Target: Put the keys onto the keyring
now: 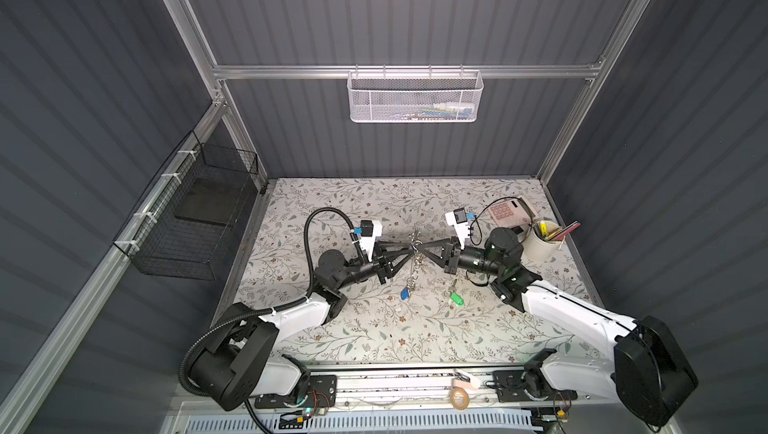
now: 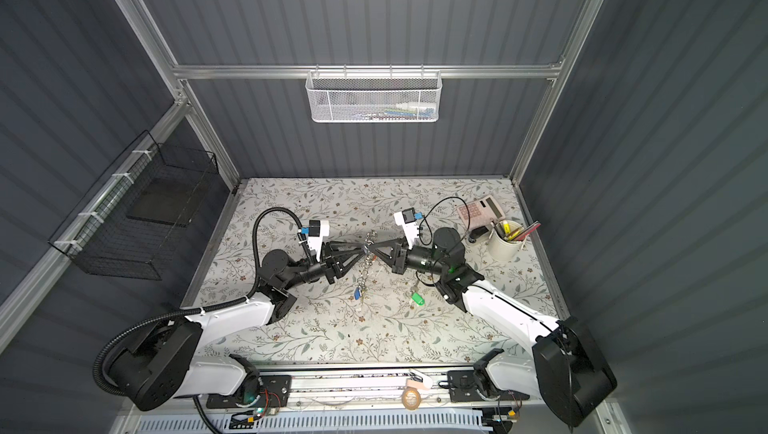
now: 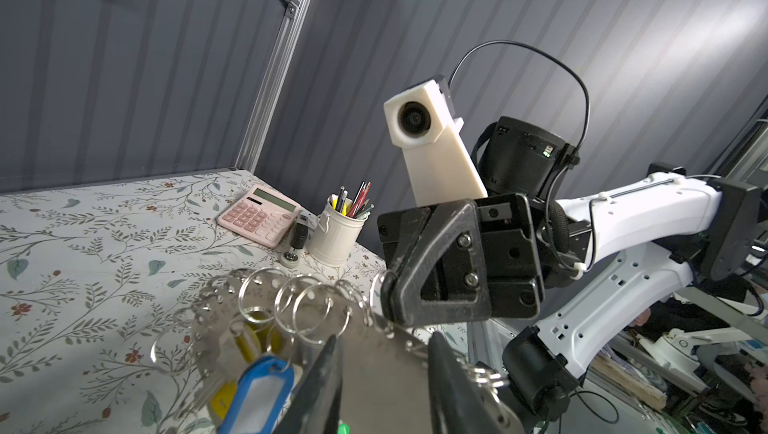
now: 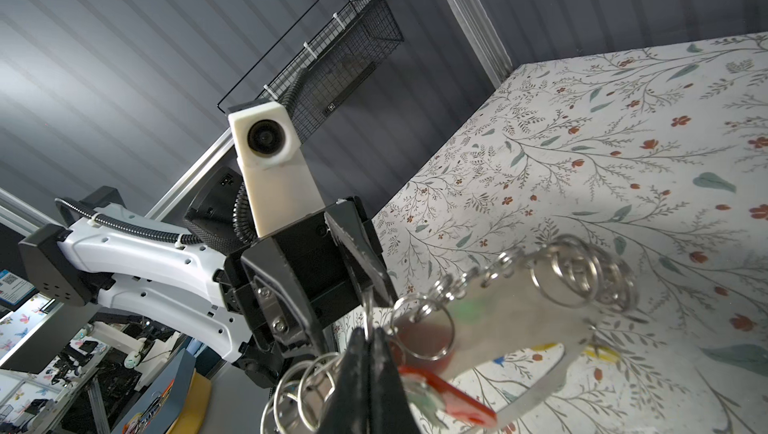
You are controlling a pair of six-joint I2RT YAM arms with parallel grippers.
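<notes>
Green-tagged keys [image 1: 456,298] lie on open cloth [image 1: 374,330], inside its edges, near the keyring [image 1: 412,266].

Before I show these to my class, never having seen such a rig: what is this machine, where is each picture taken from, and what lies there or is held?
Two robot arms share one table, each ending in a two-fingered gripper. Two pictures look down from one overhead camera; two come from cameras on the wrists. The left gripper and right gripper meet in the middle, only the right one closed on the keyring, a grey loop strung with small rings and tags. The keys with the green tag lie loose on the floral table nearby. A pink calculator and a pen cup stand at the far right.
</notes>
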